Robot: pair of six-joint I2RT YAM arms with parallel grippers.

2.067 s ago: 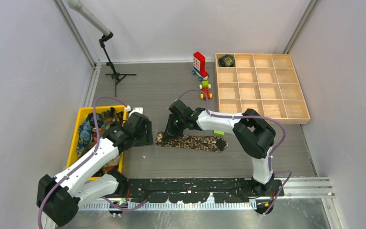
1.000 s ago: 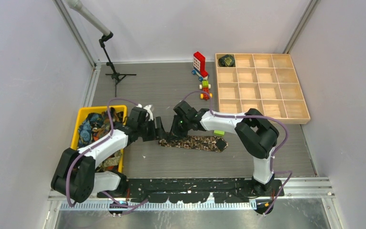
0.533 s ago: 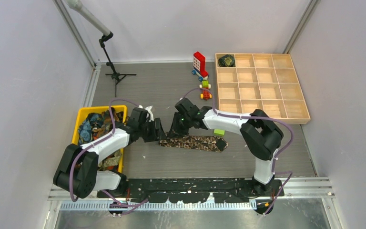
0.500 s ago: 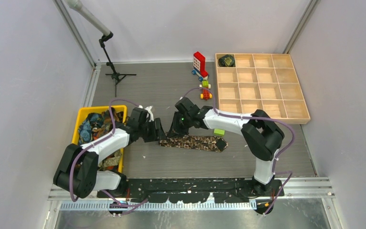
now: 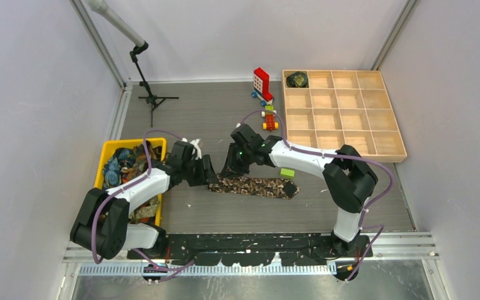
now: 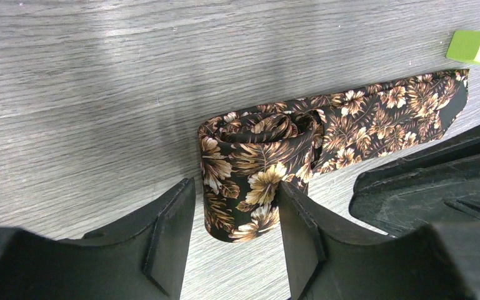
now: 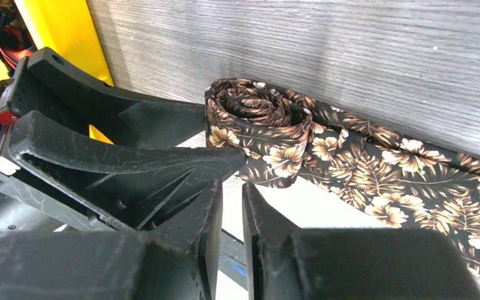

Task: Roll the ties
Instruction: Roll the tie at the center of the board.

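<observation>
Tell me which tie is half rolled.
The brown leaf-print tie on the table: one end coiled, rest flat. The bundle in the wooden tray is finished; ties in the yellow bin lie loose.

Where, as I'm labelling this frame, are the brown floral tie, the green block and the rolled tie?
brown floral tie [image 6: 255, 167]: left wrist view, its rolled end.
green block [image 6: 469, 47]: left wrist view, green face.
rolled tie [image 5: 297, 79]: top external view, bundle's middle.

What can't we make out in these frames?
Top view: the tie's rolled end, hidden under the left gripper and right gripper.
Left wrist: whether the fingers touch the roll; gaps too thin to judge.
Right wrist: the tie's unrolled end, cut off by the frame edge.
Top view: ties in the yellow bin, tangled, partly under the left arm.
</observation>
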